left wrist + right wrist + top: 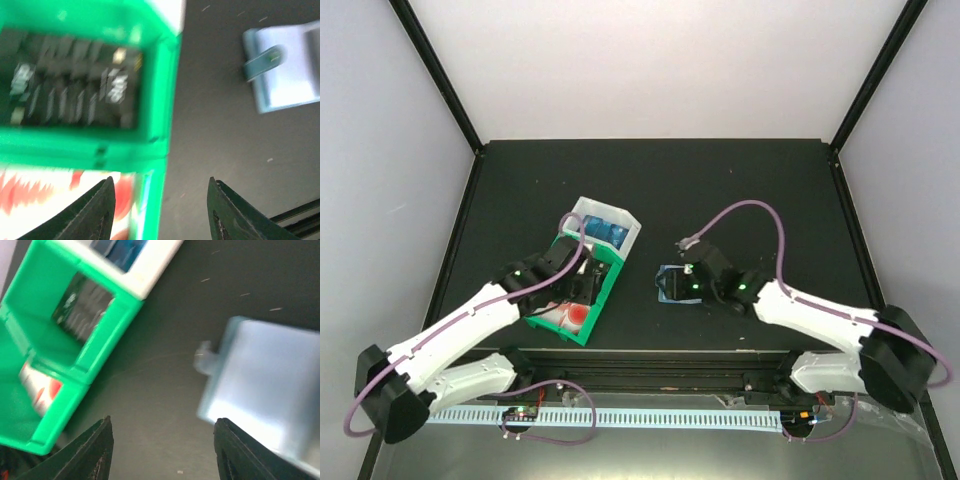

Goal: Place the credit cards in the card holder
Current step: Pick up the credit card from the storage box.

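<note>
Right wrist shows blue cards.

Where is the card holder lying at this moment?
In the top view, the card holder lies flat on the black table, slightly right of centre. It is apart from the green bin on its left.

Soft, even light comes from above me; the black surface is dim and matte, shadows faint. Both my wrist views are smeared with blur: the bin has no crisp edges, and right of it the holder glares pale, washed out.
</note>
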You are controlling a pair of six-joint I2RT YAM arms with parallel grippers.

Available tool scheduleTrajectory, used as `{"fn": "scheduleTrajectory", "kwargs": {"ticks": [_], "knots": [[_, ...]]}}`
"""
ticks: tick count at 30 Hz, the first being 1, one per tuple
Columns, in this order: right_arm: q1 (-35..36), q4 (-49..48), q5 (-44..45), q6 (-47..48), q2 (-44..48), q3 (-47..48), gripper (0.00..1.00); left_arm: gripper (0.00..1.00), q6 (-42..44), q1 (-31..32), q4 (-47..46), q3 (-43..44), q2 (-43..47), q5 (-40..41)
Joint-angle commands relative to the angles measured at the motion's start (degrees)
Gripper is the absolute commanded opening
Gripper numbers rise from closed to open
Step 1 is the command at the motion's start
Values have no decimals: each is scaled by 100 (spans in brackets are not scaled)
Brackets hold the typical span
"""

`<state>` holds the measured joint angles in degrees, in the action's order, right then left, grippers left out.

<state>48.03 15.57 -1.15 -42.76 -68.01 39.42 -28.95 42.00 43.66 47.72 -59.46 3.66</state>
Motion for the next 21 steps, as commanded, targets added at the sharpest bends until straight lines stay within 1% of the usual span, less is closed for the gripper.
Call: {"fn": "scheduleTrajectory", "kwargs": {"ticks": [1, 3, 5, 8, 10, 13, 16, 19, 21], "knots": [[612, -1086, -423, -83, -793, 494, 58, 51, -497, -443, 1147, -366, 583, -89], [879, -1232, -479, -79, -1280, 749, 59, 48, -705, -475, 1240, -433, 669, -150], [1005, -1423, -643, -115, -1675, 916, 59, 46, -914, -627, 1316, -439, 540, -169], [1091, -1634, -735, -219, -2058, 1053, 59, 42, -911, -835, 1254, -513, 134, -216], [1094, -1797, -763, -302, -2221, 1052, 59, 39, -776, -956, 1044, -560, -178, -226], [1095, -1820, -688, -342, -2476, 1100, 59, 37, -649, -1014, 808, -589, -657, 289], [1086, -1788, -550, -402, -2602, 1103, 59, 38, -512, -1072, 423, -505, -905, 334], [1075, -1806, -399, -374, -2620, 1065, 60, 46, -298, -1089, 49, -345, -1182, 398], [1054, -1834, -329, -367, -2659, 1055, 60, 48, -86, -1101, -152, -211, -1469, 459]]}}
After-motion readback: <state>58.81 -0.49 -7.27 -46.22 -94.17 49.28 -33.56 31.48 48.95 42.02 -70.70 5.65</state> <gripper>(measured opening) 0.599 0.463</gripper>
